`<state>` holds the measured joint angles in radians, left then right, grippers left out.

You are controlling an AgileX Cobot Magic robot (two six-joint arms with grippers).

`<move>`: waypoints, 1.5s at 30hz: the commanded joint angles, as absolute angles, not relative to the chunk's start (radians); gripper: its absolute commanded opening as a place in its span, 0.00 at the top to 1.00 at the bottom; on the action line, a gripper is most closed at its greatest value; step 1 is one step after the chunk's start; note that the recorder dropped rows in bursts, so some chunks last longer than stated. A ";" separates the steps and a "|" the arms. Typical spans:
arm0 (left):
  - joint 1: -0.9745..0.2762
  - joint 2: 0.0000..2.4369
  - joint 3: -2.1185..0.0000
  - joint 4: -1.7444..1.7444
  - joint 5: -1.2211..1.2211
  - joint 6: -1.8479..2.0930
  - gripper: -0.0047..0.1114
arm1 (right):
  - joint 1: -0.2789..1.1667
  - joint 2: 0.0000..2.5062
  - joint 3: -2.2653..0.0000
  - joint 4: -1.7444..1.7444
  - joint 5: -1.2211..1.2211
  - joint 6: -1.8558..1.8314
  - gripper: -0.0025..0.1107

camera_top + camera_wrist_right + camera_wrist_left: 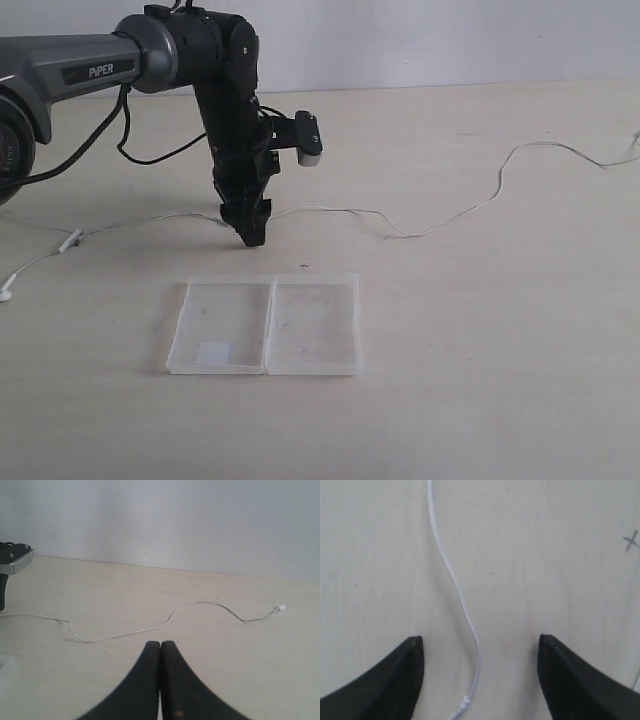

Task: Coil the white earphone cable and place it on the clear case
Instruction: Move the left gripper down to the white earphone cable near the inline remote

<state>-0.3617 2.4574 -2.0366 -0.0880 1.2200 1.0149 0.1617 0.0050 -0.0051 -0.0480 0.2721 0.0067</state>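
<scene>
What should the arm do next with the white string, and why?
Probably shut the left jaws on the white earphone cable. They stand open, tips down at the table, with the cable lying between them, so a pinch should catch it. It lies stretched out, not coiled, and none of it is on the clear case.

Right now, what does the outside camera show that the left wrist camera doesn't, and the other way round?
Only the exterior view shows the clear case, lying open and flat, an earbud near the left edge, and the whole left arm. Only the left wrist view shows the left jaws standing wide apart, the white earphone cable running between them, ungripped. Both show that cable on the pale table.
</scene>
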 commanded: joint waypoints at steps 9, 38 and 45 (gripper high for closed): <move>-0.359 2.453 -2.033 -0.139 1.221 1.014 0.47 | 0.162 0.000 0.000 -0.049 0.263 0.000 0.98; -0.359 2.493 -2.033 -0.058 1.221 1.013 0.79 | 0.162 0.000 0.000 -0.049 0.263 0.000 0.98; -0.359 2.493 -2.033 -0.058 1.221 1.006 0.96 | 0.162 0.000 0.000 -0.049 0.263 0.000 0.98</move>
<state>-0.3635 2.4730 -2.0404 -0.0717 1.1852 1.0142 0.1617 0.0050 -0.0051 -0.0480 0.2721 0.0067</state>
